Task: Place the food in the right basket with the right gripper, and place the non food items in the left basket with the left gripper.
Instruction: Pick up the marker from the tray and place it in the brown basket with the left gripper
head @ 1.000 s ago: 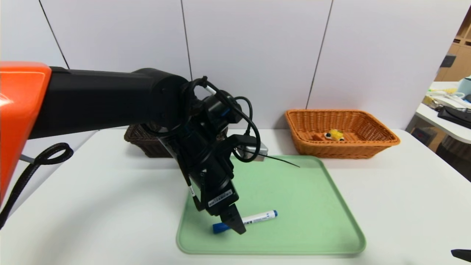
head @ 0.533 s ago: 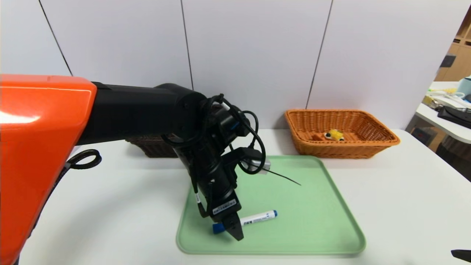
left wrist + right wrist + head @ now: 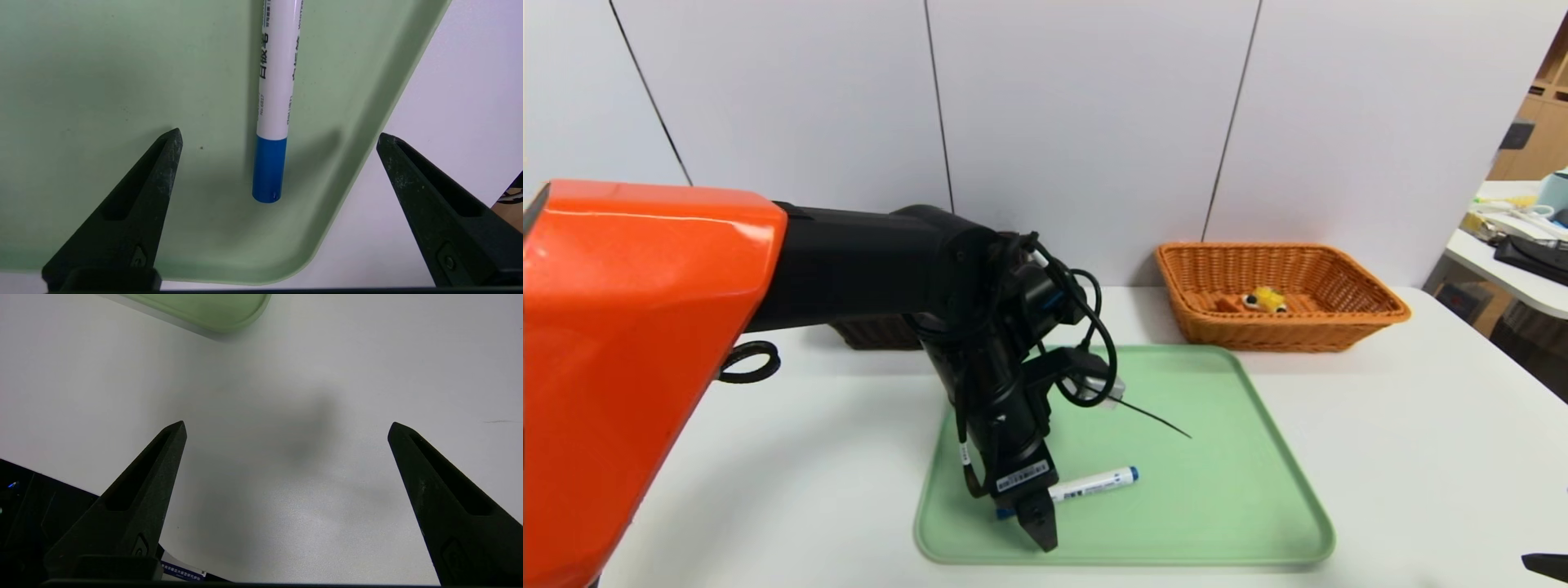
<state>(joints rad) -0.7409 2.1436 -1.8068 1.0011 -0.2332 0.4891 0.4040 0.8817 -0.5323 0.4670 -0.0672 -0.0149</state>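
Observation:
The white marker pen with its blue cap lies on the green tray near the tray's front left corner. My left gripper hangs open just above the pen's blue cap end, one finger on either side and touching nothing. The waffle wedge rests inside the orange basket at the back right. Only a sliver of the dark brown basket shows behind my left arm. The red duck is hidden. My right gripper is open over bare table at the front right.
The green tray's corner shows in the right wrist view, far from the right fingers. A black cable tie sticks out from the left wrist over the tray. A side desk with clutter stands beyond the table's right edge.
My left arm has come forward and down, bringing the open gripper lower over the pen's blue cap end. The pen, the waffle and the right arm have not moved.

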